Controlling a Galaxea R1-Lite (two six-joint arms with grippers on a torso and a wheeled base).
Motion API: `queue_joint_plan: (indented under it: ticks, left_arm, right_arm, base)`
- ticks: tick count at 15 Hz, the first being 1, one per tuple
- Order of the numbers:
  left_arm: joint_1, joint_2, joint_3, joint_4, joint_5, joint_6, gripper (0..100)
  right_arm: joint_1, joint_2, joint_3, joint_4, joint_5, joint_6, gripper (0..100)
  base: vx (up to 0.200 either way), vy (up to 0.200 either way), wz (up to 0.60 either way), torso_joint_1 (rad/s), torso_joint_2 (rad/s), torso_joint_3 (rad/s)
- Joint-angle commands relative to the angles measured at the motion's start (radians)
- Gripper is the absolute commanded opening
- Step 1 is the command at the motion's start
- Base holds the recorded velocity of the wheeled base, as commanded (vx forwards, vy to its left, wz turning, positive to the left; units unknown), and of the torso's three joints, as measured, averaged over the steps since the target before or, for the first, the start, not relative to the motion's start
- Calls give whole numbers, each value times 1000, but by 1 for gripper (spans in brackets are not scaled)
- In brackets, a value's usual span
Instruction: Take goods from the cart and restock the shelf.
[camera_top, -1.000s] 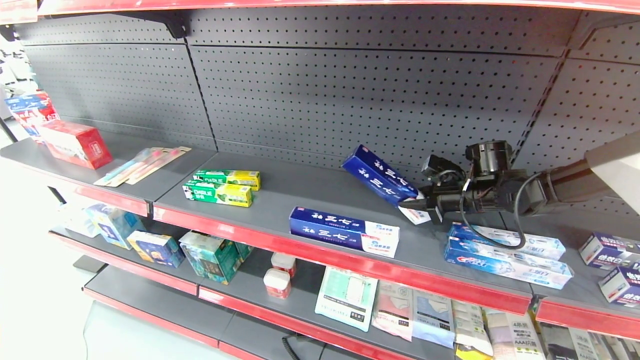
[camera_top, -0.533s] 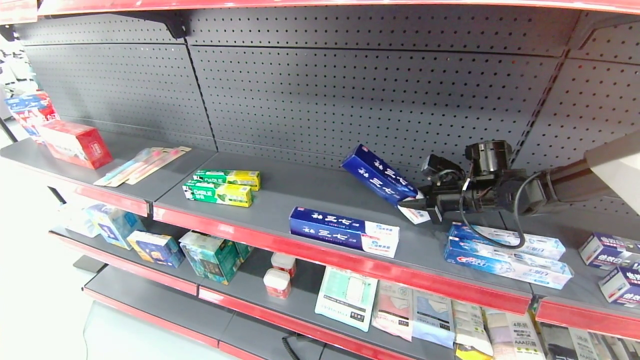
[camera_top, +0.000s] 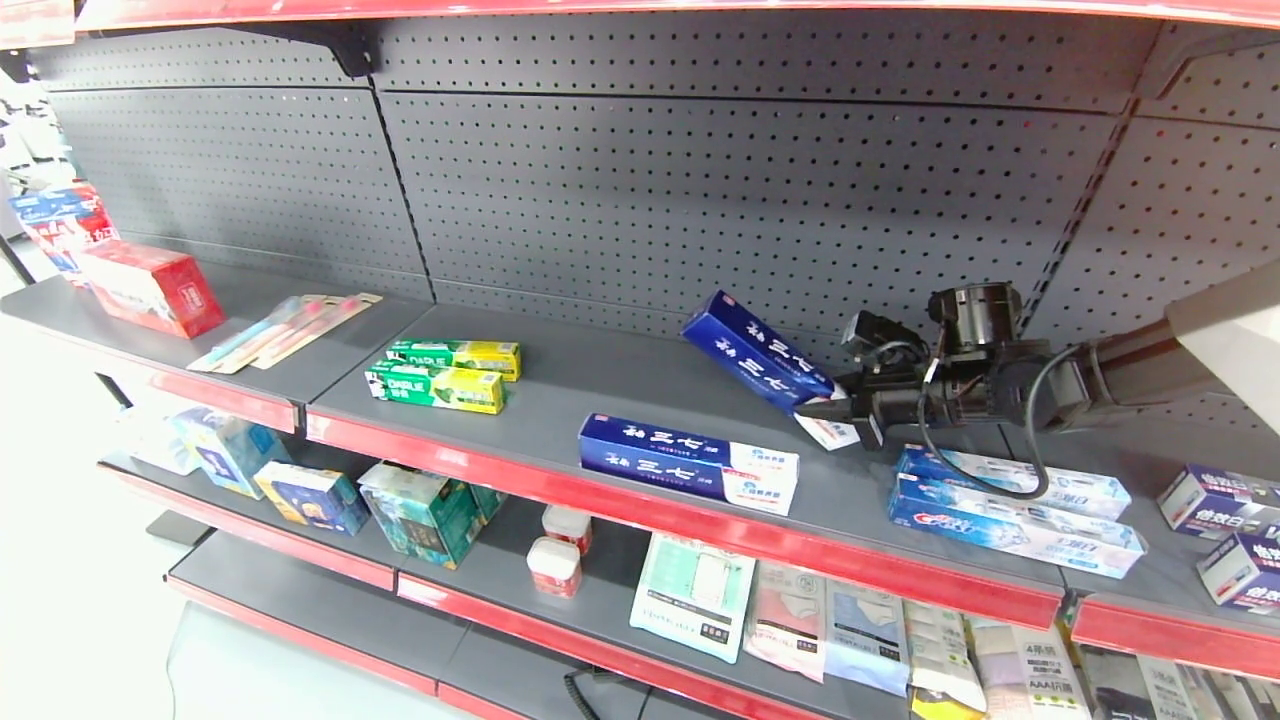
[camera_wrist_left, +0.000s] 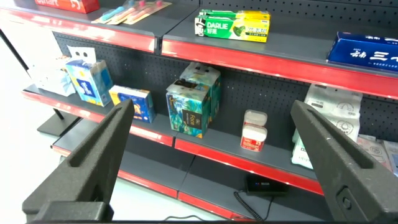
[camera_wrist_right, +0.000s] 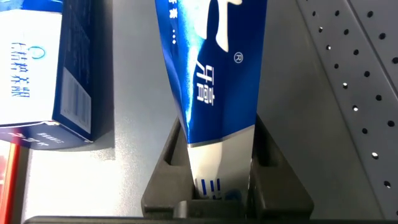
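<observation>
Dark pegboard (camera_top: 700, 200) backs a grey shelf (camera_top: 590, 385) edged in red, and one blue toothpaste box (camera_top: 688, 462) lies flat at its front lip; every place below is given from that lying box.

Restocking looks partly done. The lying box is already set down. Behind it and a little to the robot's right, a second toothpaste box (camera_top: 760, 352) of the same kind hangs in the right gripper (camera_top: 835, 412), not yet laid down. By the look of it, the step in hand is placing this one. What is left is to lower it flat beside or behind the lying box and let go. How much more stock is to come cannot be judged from these views.

The held box is a long, slim carton, dark blue with white lettering and a white end. The right gripper's jaws are clamped on that white end (camera_wrist_right: 219, 180). The carton sits tilted, its far end raised toward the pegboard; whether that end touches anything cannot be told.

The left gripper (camera_wrist_left: 211, 109) hangs lower than the lying box and to its left, jaws wide apart and holding nothing.

Two green boxes (camera_top: 445, 372) lie left of the lying box, and pale blue cartons (camera_top: 1010, 500) lie to its right.
</observation>
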Motion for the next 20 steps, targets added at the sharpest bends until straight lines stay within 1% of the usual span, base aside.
queue_joint_plan:
  ticks: [1, 2, 3, 11, 14, 18, 20]
  left_arm:
    - [0, 2, 0, 0, 1, 1, 100]
    - [0, 0, 0, 0, 1, 1, 100]
    - [0, 2, 0, 0, 1, -1, 100]
    - [0, 2, 0, 0, 1, -1, 100]
    - [0, 0, 0, 0, 1, -1, 100]
    - [0, 0, 0, 0, 1, -1, 100]
    - [0, 2, 0, 0, 1, -1, 100]
  right_arm:
    - [1, 3, -1, -1, 2, 0, 0]
    - [1, 3, -1, -1, 2, 0, 0]
    - [1, 4, -1, -1, 2, 0, 100]
    - [-7, 4, -10, -2, 1, 1, 100]
    - [-39, 0, -10, 5, -4, 15, 100]
    - [-81, 7, 4, 12, -5, 69, 100]
    - [-81, 21, 1, 12, -5, 141, 100]
  base:
    - [0, 0, 0, 0, 0, 0]
    - [0, 0, 0, 0, 0, 0]
    - [0, 0, 0, 0, 0, 0]
    - [0, 0, 0, 0, 0, 0]
    - [0, 0, 0, 0, 0, 0]
    - [0, 0, 0, 0, 0, 0]
    - [0, 0, 0, 0, 0, 0]
